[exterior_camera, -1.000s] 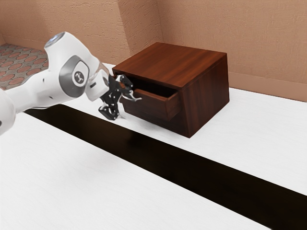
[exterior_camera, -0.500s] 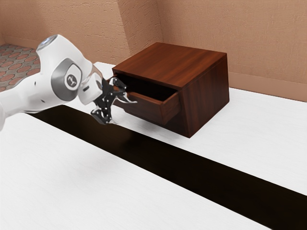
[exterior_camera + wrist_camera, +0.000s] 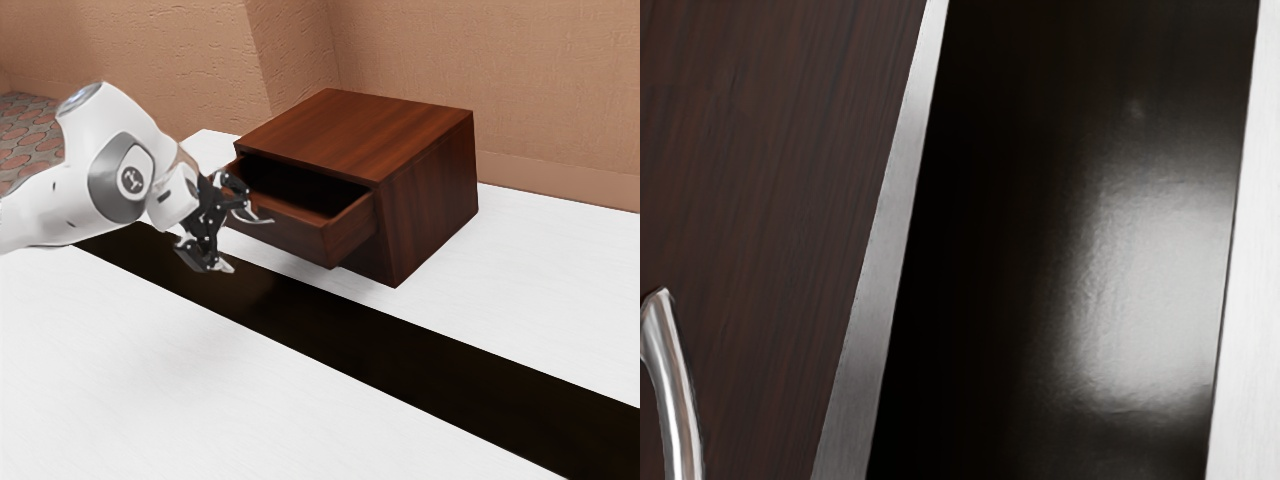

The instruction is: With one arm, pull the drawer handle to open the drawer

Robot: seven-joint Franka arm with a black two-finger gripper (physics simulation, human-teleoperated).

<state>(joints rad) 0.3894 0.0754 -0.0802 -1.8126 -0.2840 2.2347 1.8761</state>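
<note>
While the arm is reaching in from the left, its gripper (image 3: 232,203) is sitting right at the silver handle (image 3: 258,219) on the drawer (image 3: 305,225) front, though I cannot tell whether it is actually clamping it. The drawer is standing partly out of the wooden cabinet (image 3: 410,160), its dark hollow showing. By my judgement, more pulling toward the near left is remaining.
</note>
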